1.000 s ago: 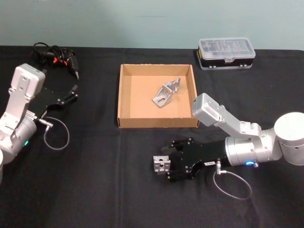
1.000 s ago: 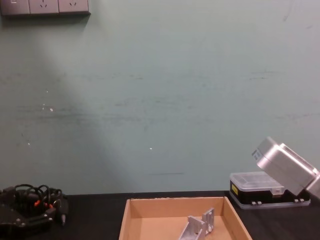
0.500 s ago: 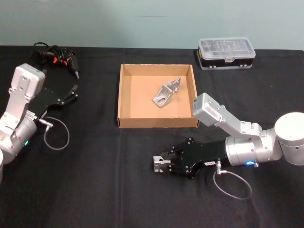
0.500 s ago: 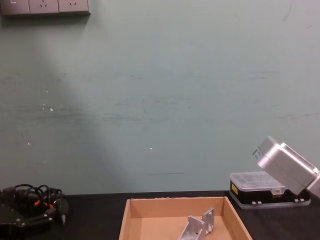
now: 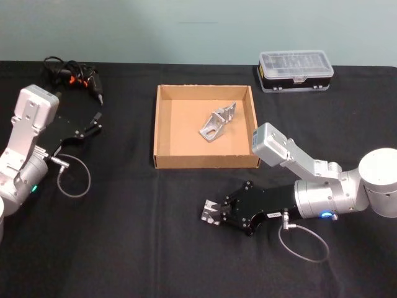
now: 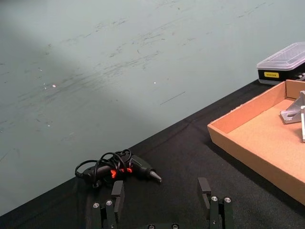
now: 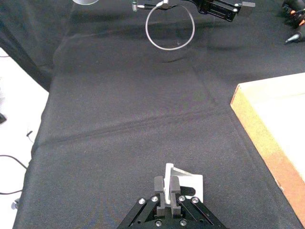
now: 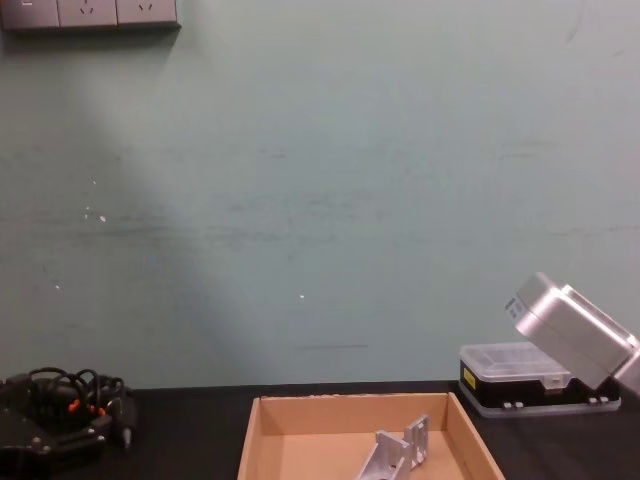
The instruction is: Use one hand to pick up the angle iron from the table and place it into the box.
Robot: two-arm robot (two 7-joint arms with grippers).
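Angle iron (image 5: 208, 214), lower centre of my head view, is clamped in my right end effector (image 5: 221, 214) low over the bench (image 5: 124, 236), so carrying it into the box (image 5: 205, 161) higher in frame remains; left end effector (image 5: 96, 121) waits, fingers apart, far left.

A bracket (image 5: 217, 123) lies in the box (image 5: 205, 162). In front of the box, a second bracket (image 5: 206, 216) sits on the table (image 5: 136, 248), in the right gripper (image 5: 217, 213). A case (image 5: 295, 69) lies behind-right of it, a corded tool (image 5: 74, 73) behind-left, and the left gripper (image 5: 95, 122) to its left.

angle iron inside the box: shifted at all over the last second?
No. The angle iron lies at the same spot and angle against the box walls, right of its middle, in both head and chest views.
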